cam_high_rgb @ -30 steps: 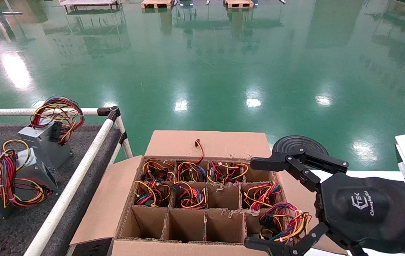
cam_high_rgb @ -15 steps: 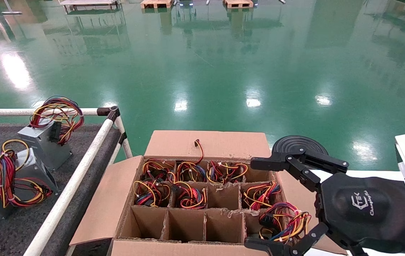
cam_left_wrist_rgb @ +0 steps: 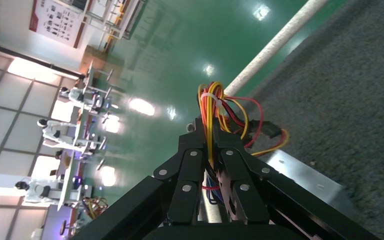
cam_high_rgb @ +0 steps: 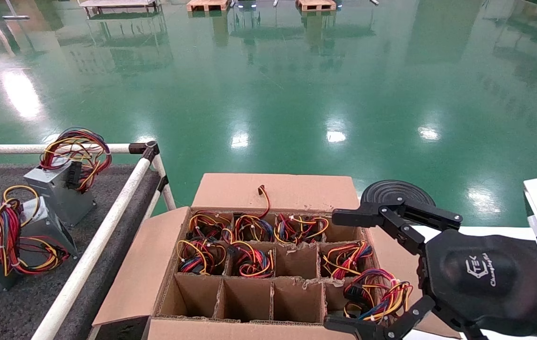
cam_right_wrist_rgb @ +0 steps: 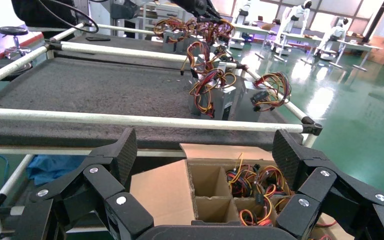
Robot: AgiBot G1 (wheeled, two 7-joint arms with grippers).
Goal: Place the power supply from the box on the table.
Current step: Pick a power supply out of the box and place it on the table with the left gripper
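Observation:
The box stands open beside the table, with wire bundles of several power supplies in its cells, one at the near right corner. My right gripper hangs open over the box's right side, holding nothing; the right wrist view shows its pads wide apart above the box. My left gripper is out of the head view. It is shut on the yellow and red wires of a grey power supply that is over the table.
Three power supplies stand on the table at the left, behind the white rail. A black round base sits just right of the box. Several near cells of the box hold nothing. Green floor lies beyond.

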